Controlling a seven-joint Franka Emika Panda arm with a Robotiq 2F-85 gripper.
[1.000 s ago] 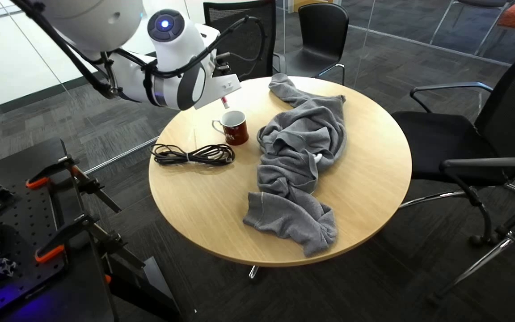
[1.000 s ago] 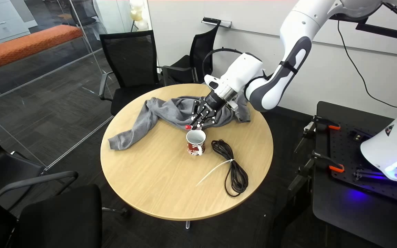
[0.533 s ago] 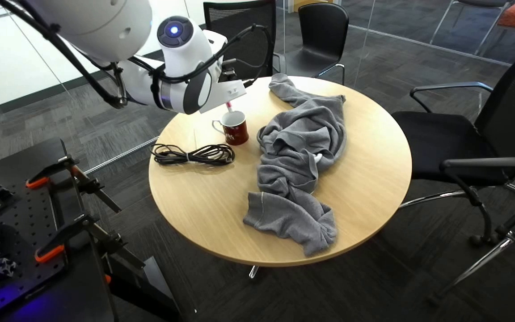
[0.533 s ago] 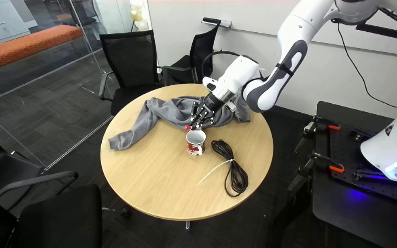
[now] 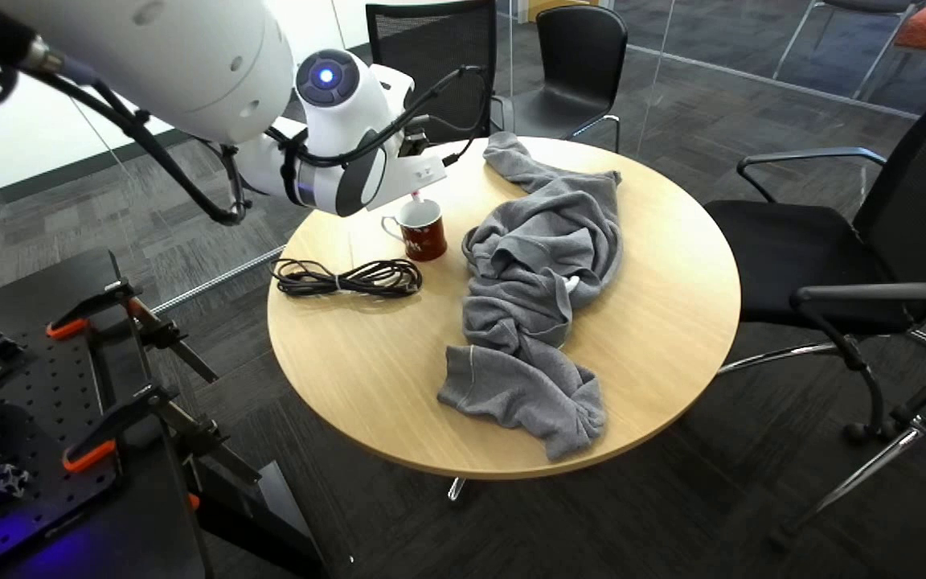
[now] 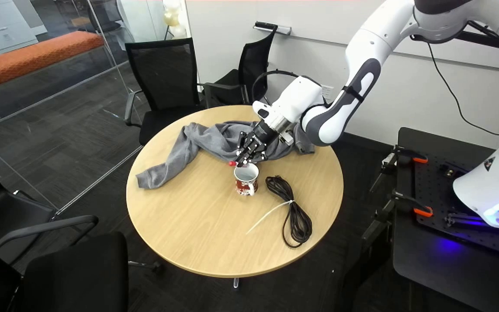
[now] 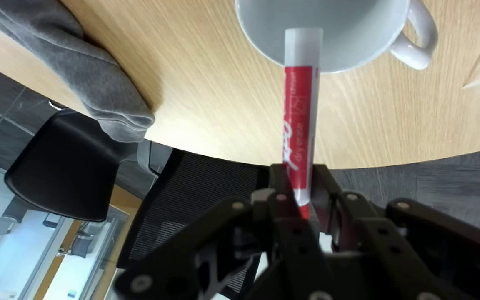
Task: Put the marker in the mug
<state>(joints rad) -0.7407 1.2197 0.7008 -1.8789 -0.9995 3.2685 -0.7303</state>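
The marker is red and white. In the wrist view my gripper (image 7: 300, 177) is shut on the marker (image 7: 299, 121) near its red end, and its white end reaches out over the rim of the mug (image 7: 348, 29). I cannot tell whether that end is above or inside the rim. The mug, dark red with a pale inside, stands upright in both exterior views (image 5: 424, 235) (image 6: 246, 184). In an exterior view the gripper (image 6: 241, 161) is just behind the mug, with the marker's red end (image 6: 232, 164) sticking out; another shows a bit of the marker (image 5: 415, 195) behind the rim.
A grey cloth (image 5: 543, 265) lies crumpled across the round table (image 5: 374, 362), close to the mug and under the arm. A black coiled cable (image 6: 295, 216) with a white tie lies beside the mug. Chairs (image 6: 167, 82) stand around the table edge.
The arm has come lower, carrying the marker down and closer to the mug's rim. The gripper stays shut on the marker. The mug, cloth and cable have not moved.
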